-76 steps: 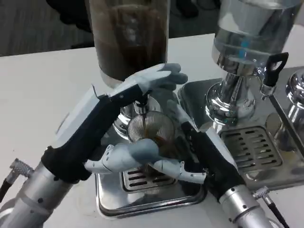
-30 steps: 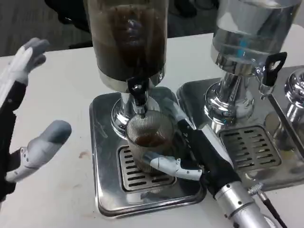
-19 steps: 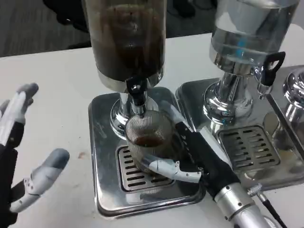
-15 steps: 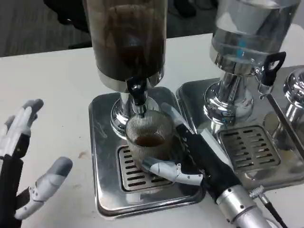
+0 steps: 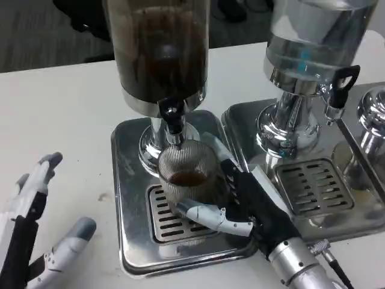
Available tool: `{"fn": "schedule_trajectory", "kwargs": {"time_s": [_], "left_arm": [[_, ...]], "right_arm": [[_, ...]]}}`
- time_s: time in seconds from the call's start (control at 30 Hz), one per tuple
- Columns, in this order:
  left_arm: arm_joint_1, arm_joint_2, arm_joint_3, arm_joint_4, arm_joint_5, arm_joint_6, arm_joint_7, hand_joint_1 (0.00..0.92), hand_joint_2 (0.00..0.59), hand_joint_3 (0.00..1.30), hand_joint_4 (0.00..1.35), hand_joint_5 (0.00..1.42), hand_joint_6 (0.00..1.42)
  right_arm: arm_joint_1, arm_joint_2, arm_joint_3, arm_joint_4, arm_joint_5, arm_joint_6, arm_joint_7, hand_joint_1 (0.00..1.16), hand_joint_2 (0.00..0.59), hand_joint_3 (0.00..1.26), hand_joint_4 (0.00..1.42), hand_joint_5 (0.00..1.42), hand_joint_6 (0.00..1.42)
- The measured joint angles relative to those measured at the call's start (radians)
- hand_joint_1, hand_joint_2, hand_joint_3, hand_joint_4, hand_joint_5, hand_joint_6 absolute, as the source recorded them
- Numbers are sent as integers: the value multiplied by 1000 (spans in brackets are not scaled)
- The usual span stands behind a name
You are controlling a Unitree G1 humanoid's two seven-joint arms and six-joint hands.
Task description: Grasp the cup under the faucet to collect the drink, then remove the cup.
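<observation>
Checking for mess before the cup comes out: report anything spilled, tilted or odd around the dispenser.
Nothing serious stands out. The cup stands upright on the drip tray under the faucet, with the open right hand around it. Only a small brownish spot marks the table left of the tray.

A white table [image 5: 66, 114] fills most of the scene, brightly and evenly lit. Beyond the table's far edge lies a grey, streaked floor [image 5: 36, 36]. Dark, indistinct shapes [image 5: 81, 21] sit on that floor just past the table's far edge.
</observation>
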Motion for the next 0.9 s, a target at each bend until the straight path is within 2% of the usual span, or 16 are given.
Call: {"fn": "schedule_trajectory", "kwargs": {"time_s": [0.3, 0.7, 0.9], "left_arm": [[5, 12, -48, 8, -2, 0, 18, 0, 185, 36, 0, 116, 0], [28, 12, -51, 3, -37, 12, 18, 0, 182, 46, 0, 116, 0], [41, 12, -51, -1, -44, 17, 18, 0, 182, 56, 0, 116, 0]], "right_arm": [[-3, 11, 0, 11, -1, -1, -25, 778, 175, 0, 0, 0, 0], [-35, 25, 16, 52, -46, -8, -70, 813, 171, 0, 0, 0, 6], [-44, 29, 24, 62, -63, -9, -90, 852, 169, 0, 0, 0, 76]]}}
